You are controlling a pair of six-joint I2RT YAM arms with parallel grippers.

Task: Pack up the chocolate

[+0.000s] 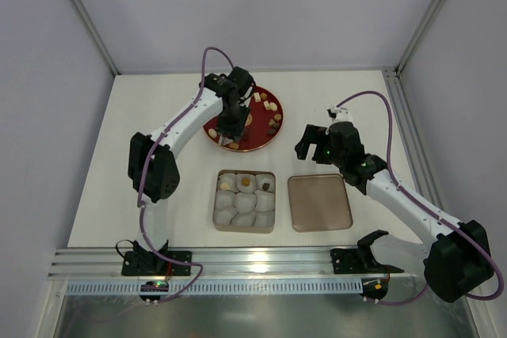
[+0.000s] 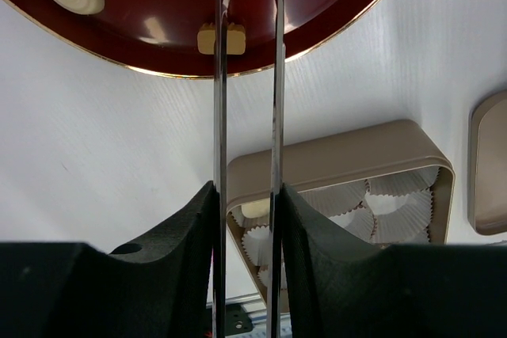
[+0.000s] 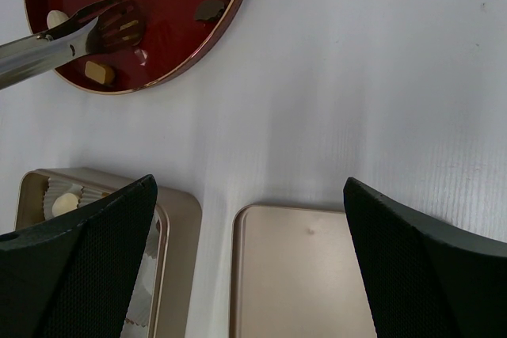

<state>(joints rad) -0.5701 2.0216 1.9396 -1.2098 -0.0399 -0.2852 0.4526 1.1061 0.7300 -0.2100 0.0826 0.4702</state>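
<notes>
Black fingers of the left gripper are seen clamped on a pair of metal tongs, whose two blades are pressed to a narrow, nearly parallel gap and reach over the near edge of a red plate at the far centre of the white table. A tan piece is glimpsed between the blades at the very top of the left wrist view, but whether it is pinched cannot be told. Most of the chocolate is scattered on the plate, chiefly along its right side, with one tan piece lying close to the tong tips. A few pieces are already set in the far row of paper cups inside a tan box, which is placed just near of the plate. Its lid is laid flat beside it on the right. The right gripper is held above the table to the right of the plate, its fingers spread wide and nothing between them.
</notes>
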